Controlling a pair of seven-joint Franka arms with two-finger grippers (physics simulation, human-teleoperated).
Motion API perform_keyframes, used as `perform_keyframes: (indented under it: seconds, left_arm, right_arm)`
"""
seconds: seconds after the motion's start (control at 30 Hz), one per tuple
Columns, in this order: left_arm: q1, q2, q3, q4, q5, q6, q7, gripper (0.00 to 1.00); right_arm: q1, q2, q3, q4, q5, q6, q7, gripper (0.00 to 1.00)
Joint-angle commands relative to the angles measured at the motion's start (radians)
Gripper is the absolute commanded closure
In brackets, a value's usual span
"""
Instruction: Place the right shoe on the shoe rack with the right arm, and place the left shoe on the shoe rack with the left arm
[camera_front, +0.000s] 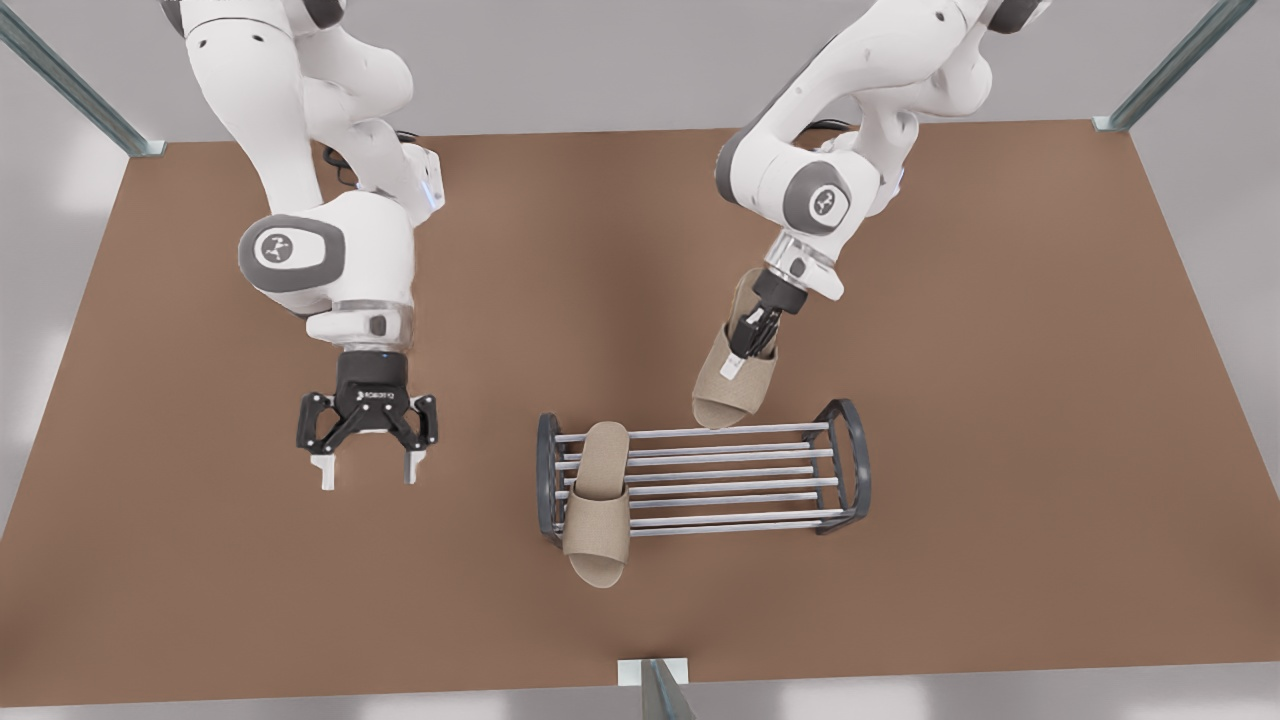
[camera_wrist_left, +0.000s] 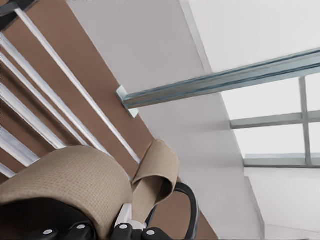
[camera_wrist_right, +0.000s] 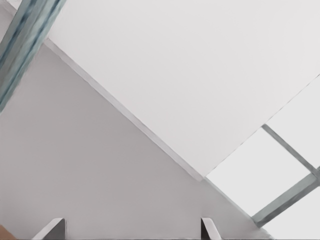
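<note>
Right now the left pincer (camera_front: 748, 343) grips the left shoe (camera_front: 733, 385) by its strap, toe tilted down just behind the shoe rack (camera_front: 846, 462); lower slowly, level it w/ the rods, free end, before release; right shoe (camera_front: 598, 500) already lies across the rods; right pincer (camera_front: 367, 462) hangs open, waiting; brown tabletop (camera_front: 1000, 330), pale walls, metal frame posts

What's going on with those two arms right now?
Left gripper shut on beige fabric slipper, above silver-rod shoe rack. Right gripper open, waiting. Second beige slipper racked. Nothing in the way.
</note>
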Motion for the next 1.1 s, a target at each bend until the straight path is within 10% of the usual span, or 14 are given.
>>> perform_keyframes:
  seconds: [0.0,0.07,0.17,0.63,0.67,0.73,1.07]
  left_arm:
    - [0.019,0.031,0.015,0.023,0.053,-0.006,-0.175,0.77]
    - [0.019,0.050,0.039,0.036,0.066,-0.015,-0.175,0.77]
    - [0.005,0.070,0.043,0.046,0.066,-0.015,-0.175,0.77]
    - [-0.082,0.369,0.218,0.368,0.216,-0.015,-0.173,0.76]
    - [-0.093,0.378,0.226,0.373,0.216,-0.015,-0.173,0.70]
    - [-0.117,0.378,0.247,0.359,0.239,-0.013,-0.173,0.00]
    - [-0.139,0.366,0.281,0.301,0.236,-0.012,-0.173,0.00]
  right_arm:
    - [-0.056,0.037,0.079,0.092,0.725,-0.351,-0.625,0.00]
    - [-0.133,0.000,0.002,0.131,1.409,-0.859,-1.121,0.00]
    - [-0.145,-0.095,-0.061,0.076,1.521,-1.257,-1.121,0.00]
    - [-0.234,-0.118,-0.100,0.187,1.596,-1.238,-1.149,0.00]
    - [-0.239,-0.118,-0.100,0.189,1.596,-1.238,-1.149,0.00]
    - [-0.239,-0.117,-0.106,0.189,1.595,-1.235,-1.149,0.00]
    - [-0.230,-0.117,-0.109,0.203,1.584,-1.234,-1.149,0.00]
